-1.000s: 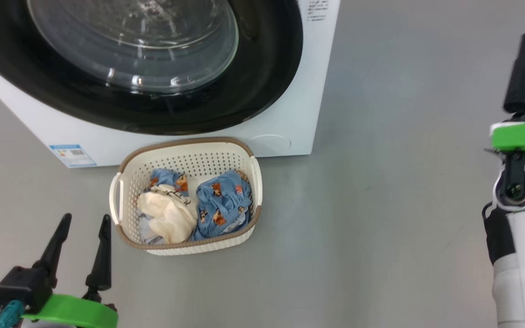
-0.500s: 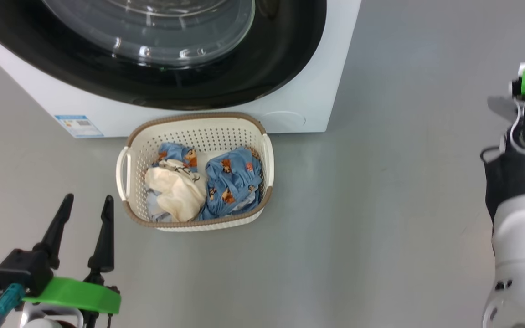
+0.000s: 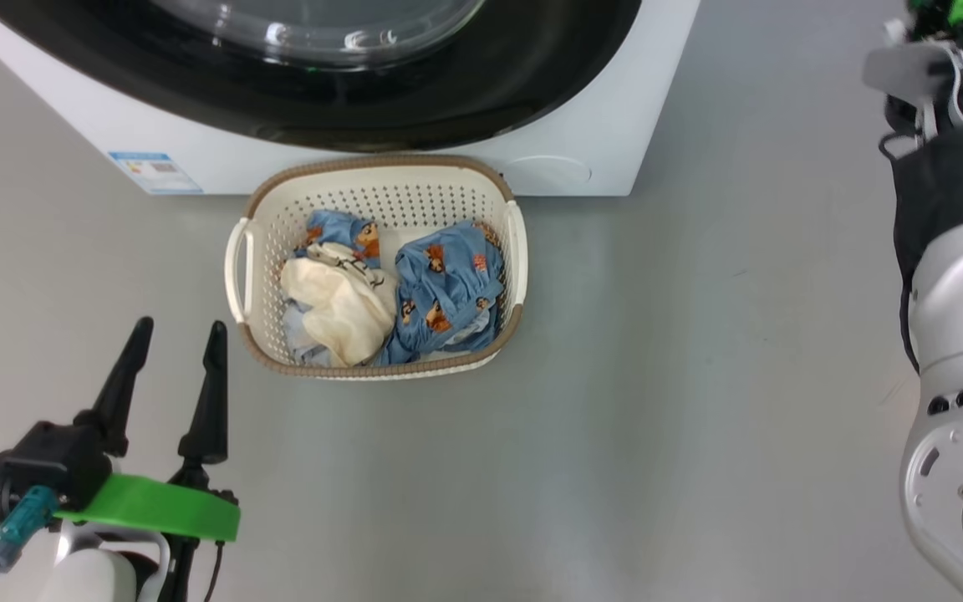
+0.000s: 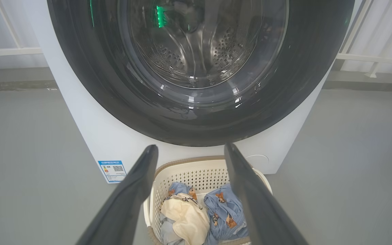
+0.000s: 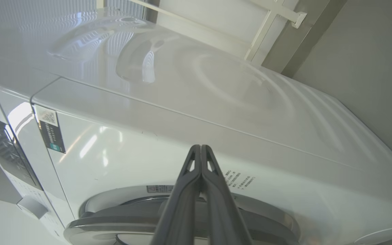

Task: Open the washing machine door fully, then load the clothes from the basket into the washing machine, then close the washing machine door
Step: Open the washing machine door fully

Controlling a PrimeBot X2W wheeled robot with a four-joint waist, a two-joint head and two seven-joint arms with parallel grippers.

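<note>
A plain grey floor (image 3: 699,376) takes the lower and right part of the head view. In the left wrist view, white rails (image 4: 9,51) cross the upper left and upper right corners, above a darker grey ledge (image 4: 12,80). In the right wrist view a white bar (image 5: 265,27) slants at the top right, beside a dark grey strip (image 5: 305,34).

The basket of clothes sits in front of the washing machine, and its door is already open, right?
No, the washing machine door is shut; the left wrist view shows it. The basket of clothes does sit in front of the washing machine.
</note>
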